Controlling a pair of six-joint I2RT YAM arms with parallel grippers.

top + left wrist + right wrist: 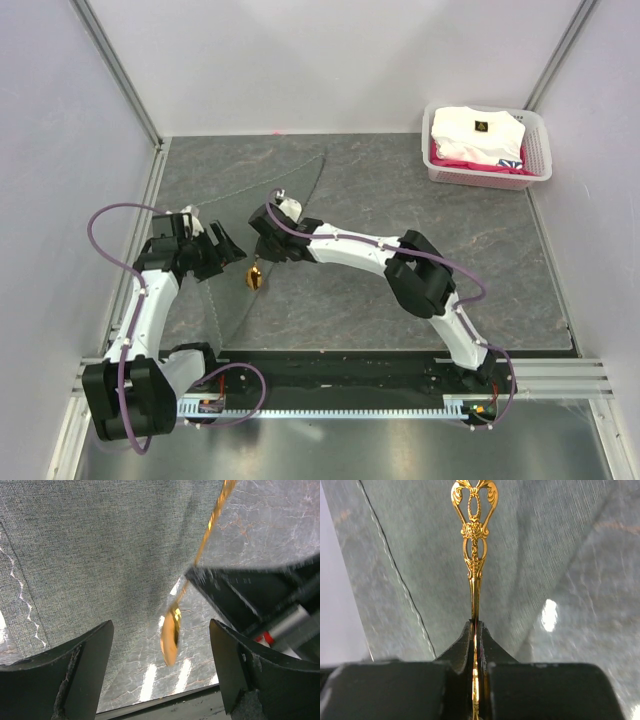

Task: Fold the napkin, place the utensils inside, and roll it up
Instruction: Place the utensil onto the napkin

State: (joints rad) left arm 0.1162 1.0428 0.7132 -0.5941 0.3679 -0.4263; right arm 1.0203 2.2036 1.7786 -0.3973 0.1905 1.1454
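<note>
a thin grey-green cloth napkin [255, 185] is seen lying flat on the left half of the grey marbled desk [505, 245], its right edge running slantwise from the far middle toward the near side. its pale stitched hem [20, 592] is picked out in the left wrist view.

a small shiny gold-coloured metal spoon [254, 278] is gripped by the right pincer [263, 243], which is clamped tight on the slim handle. in the right wrist view the two black fingers [462, 642] are pressed together around the handle, and the ornate pierced end of the spoon [474, 525] is seen sticking out beyond them, over the napkin [420, 555]. the round bowl is hung lowest, near the slanted edge of the napkin; whether it touches the cloth or the desk cannot be told.

the left pincer [232, 250] is held wide apart and grips nothing. it is placed just beside the right pincer, over the napkin. in the left wrist view the spoon [170, 635] is seen between its spread fingers [87, 672], without contact.

a white slotted plastic basket [540, 150] is set at the far right corner of the desk, well apart from both arms. a white folded garment [470, 135] with a small dark logo is laid in it on top of a pink cloth [440, 158].
</note>
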